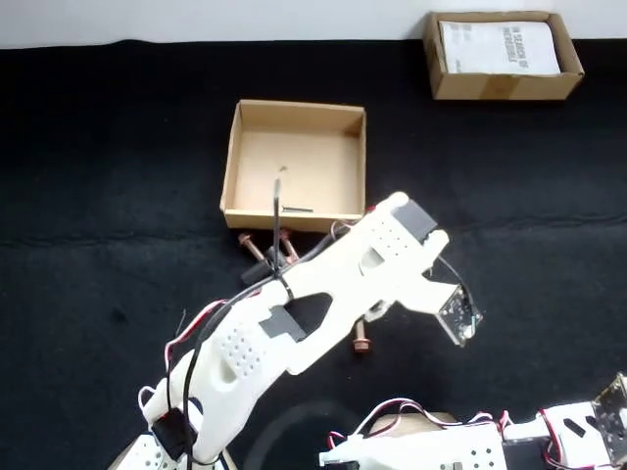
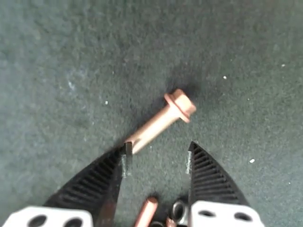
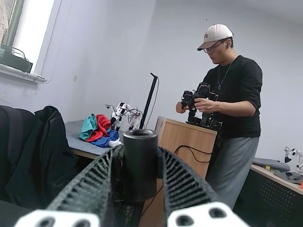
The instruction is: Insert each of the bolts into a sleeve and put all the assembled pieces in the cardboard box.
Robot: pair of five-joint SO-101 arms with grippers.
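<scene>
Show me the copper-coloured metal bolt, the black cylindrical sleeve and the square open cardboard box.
copper-coloured metal bolt (image 2: 158, 122), left wrist view, middle of shank.
black cylindrical sleeve (image 3: 140, 163), right wrist view, side wall.
square open cardboard box (image 1: 312, 157), high view, bare floor.

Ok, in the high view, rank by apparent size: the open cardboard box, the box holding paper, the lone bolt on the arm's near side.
1. open cardboard box: largest.
2. box holding paper: somewhat smaller, but farther from the camera, so true size unsure.
3. bolt: far smallest.
</scene>
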